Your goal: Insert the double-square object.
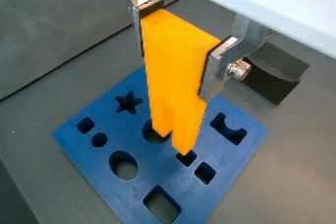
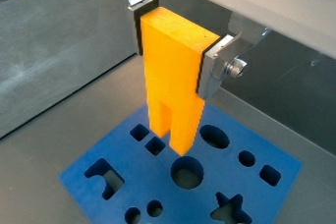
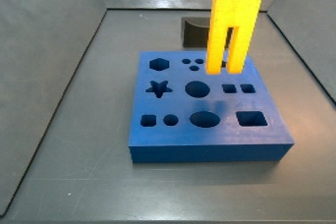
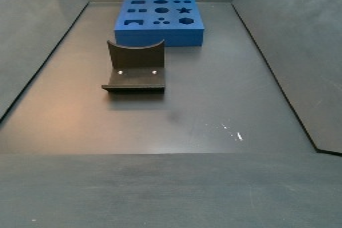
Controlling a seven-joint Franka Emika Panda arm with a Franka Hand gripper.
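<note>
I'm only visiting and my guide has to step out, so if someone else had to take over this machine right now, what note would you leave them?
Gripper: shut on the double-square object, holding it upright by its solid top, prongs down.
Blue board: flat on the floor, directly below the piece.
Prong tips hang just over the board in a side view, not yet in any hole.
Fixture: apart from the board.
Done: pick-up, carry.
Left: line the prongs up with the pair of small square holes, lower, release.

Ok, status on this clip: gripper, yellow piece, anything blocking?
Gripper shut on tall yellow two-pronged plastic piece, upright. Prong tips just above blue plastic board, not seated. Nothing blocking.
</note>
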